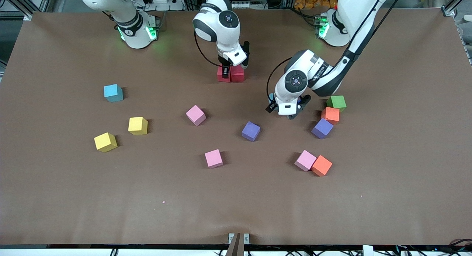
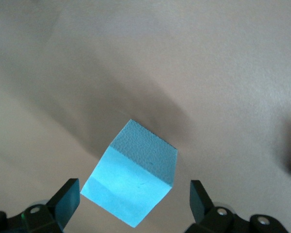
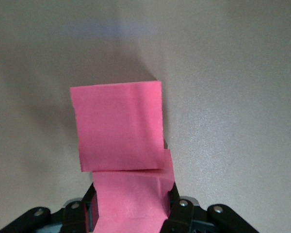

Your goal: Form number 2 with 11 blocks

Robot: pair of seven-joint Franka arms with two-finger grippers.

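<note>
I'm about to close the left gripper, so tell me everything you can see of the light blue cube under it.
The light blue cube is a small matte foam block with a finely grained surface, sharp edges and no visible damage. It sits on the brown table, turned corner-on to the left gripper, whose fingers stand open either side of it without touching. In the front view the gripper hides nearly all of it, apart from a blue sliver. No other block touches it in the left wrist view.

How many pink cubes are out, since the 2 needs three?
3. One pink cube sits mid-table; another lies nearer the front camera; the third touches an orange cube toward the left arm's end. The arms might hide more.
</note>
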